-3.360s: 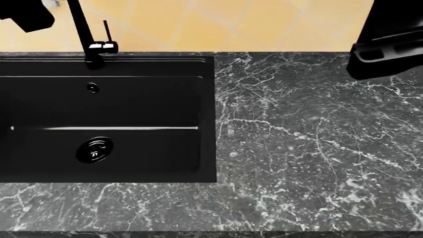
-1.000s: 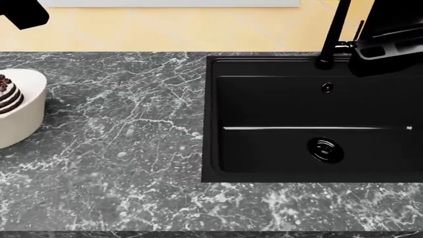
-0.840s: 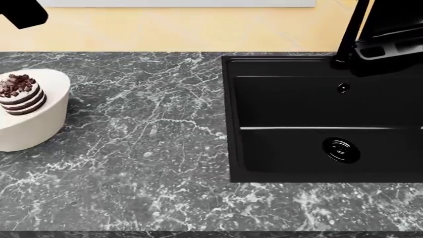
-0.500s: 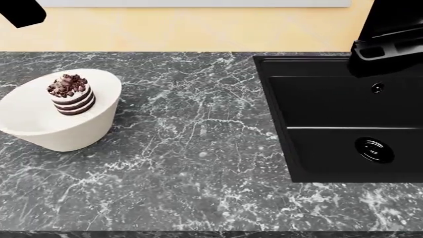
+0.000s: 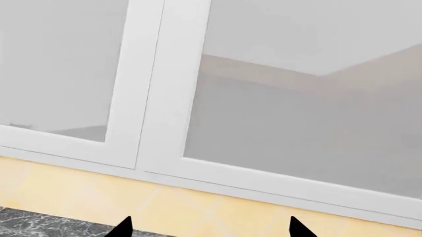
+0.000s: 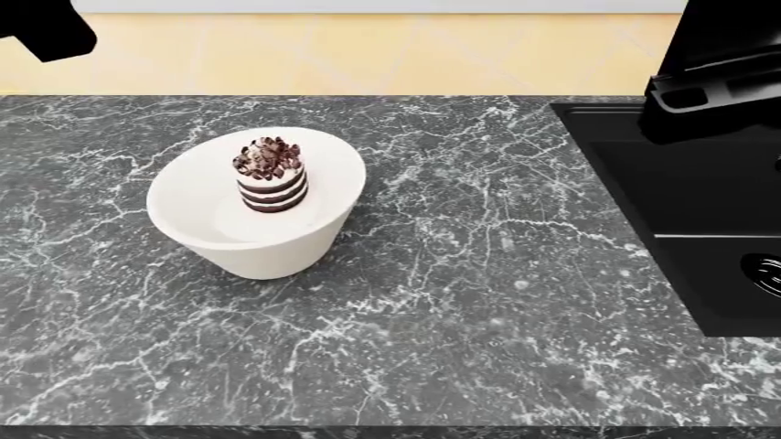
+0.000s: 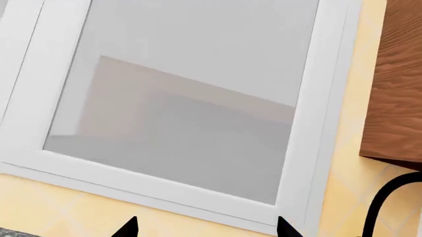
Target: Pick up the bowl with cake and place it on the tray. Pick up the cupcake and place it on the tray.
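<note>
A large white bowl [image 6: 210,208] stands on the dark marble counter [image 6: 464,302], left of centre in the head view. Inside it sits a small striped cake [image 6: 270,175] with chocolate curls on top. Both arms are raised high: part of the left one shows at the top left corner [image 6: 43,26], part of the right one at the top right [image 6: 720,73]. My left gripper [image 5: 209,228] is open, its black tips spread wide and facing the wall and window. My right gripper [image 7: 206,228] is open too, nothing between its tips. The cupcake and the tray are out of view.
A black sink [image 6: 683,229] is sunk into the counter at the right edge. Behind the counter runs a yellow tiled wall [image 6: 366,55] with a white-framed window [image 5: 158,89]. A black faucet curve [image 7: 389,202] and a wooden cabinet [image 7: 399,84] show in the right wrist view.
The head view has swept left along the counter: the sink slid toward the right edge, and the bowl with the cake came in from the left to left of centre.
</note>
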Controlling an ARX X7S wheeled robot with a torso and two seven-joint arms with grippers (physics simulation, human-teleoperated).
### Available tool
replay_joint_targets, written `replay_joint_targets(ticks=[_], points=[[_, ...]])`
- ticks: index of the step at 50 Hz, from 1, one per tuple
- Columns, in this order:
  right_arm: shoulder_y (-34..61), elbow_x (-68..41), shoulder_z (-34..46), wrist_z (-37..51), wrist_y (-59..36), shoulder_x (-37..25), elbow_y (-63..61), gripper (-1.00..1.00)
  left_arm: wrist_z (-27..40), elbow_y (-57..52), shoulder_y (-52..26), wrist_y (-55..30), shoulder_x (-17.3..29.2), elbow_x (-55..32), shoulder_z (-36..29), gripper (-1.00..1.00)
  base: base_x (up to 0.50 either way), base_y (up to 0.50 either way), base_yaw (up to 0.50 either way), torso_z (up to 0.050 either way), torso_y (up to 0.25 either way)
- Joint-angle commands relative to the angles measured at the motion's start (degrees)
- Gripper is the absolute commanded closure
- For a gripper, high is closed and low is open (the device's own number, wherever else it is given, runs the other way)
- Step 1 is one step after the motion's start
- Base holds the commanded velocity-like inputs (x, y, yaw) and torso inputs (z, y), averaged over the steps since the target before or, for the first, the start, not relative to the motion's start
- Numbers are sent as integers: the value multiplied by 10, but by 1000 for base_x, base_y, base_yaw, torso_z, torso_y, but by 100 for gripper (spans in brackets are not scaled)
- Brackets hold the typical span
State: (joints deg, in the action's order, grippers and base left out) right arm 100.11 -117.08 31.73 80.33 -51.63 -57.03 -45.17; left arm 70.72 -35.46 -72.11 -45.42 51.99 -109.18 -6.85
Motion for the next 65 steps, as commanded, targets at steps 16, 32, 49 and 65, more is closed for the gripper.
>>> replay_joint_targets(ticks=[16, 32, 49, 65], points=[[-15, 8, 0, -8, 13, -3, -3, -100, 16, 42, 13, -29, 0, -20, -60, -100, 0, 0, 0, 0, 0], [-26, 18, 2, -17, 15, -6, -3, -100, 168, 128, -7, -33, 8, -132, -154, -100, 0, 0, 0, 0, 0], [-31, 25, 5, -22, 18, -7, -5, -100, 186, 171, -112, 21, 67, -232, -347, -100, 0, 0, 0, 0, 0], [-36, 33, 10, -27, 19, -3, -8, -100, 157, 169, -108, 61, 71, -321, -376, -100, 0, 0, 0, 0, 0]])
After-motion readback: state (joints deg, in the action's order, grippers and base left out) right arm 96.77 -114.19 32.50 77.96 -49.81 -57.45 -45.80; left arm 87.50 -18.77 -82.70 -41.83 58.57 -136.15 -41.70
